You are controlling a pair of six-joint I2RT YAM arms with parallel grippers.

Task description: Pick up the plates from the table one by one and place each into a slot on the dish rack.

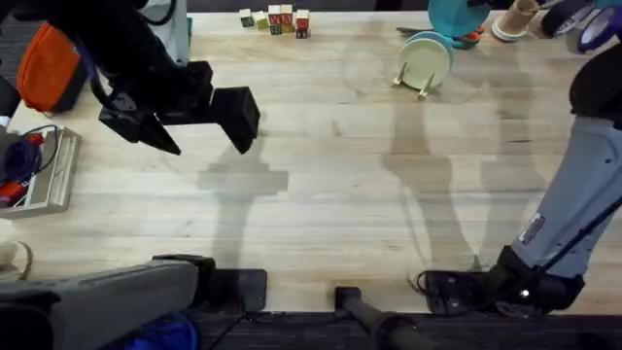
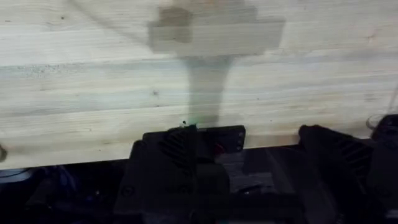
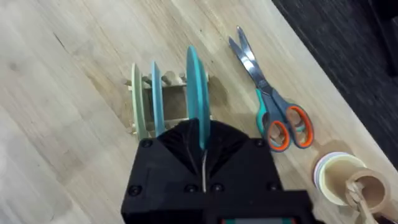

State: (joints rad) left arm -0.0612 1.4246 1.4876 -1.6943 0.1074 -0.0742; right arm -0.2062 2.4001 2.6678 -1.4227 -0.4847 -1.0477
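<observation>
A small light-wood dish rack [image 1: 420, 86] [image 3: 171, 79] stands at the far right of the table [image 1: 330, 194]. A pale cream-green plate [image 1: 428, 60] [image 3: 138, 106] and a light blue plate [image 3: 155, 96] stand upright in its slots. My right gripper [image 3: 202, 140] is shut on a turquoise plate [image 3: 194, 87] [image 1: 455, 17]. It holds this plate on edge over the rack's end, beside the other two. I cannot tell whether the plate touches the rack. My left gripper [image 1: 202, 134] hangs open and empty above the table's left half, far from the rack.
Scissors [image 3: 273, 115] lie just beside the rack, with rolls of tape [image 3: 339, 177] [image 1: 510, 24] past them. Small letter blocks [image 1: 277, 19] sit at the far edge. An orange bag [image 1: 44, 68] and a tray of tools [image 1: 39, 170] are at the left edge.
</observation>
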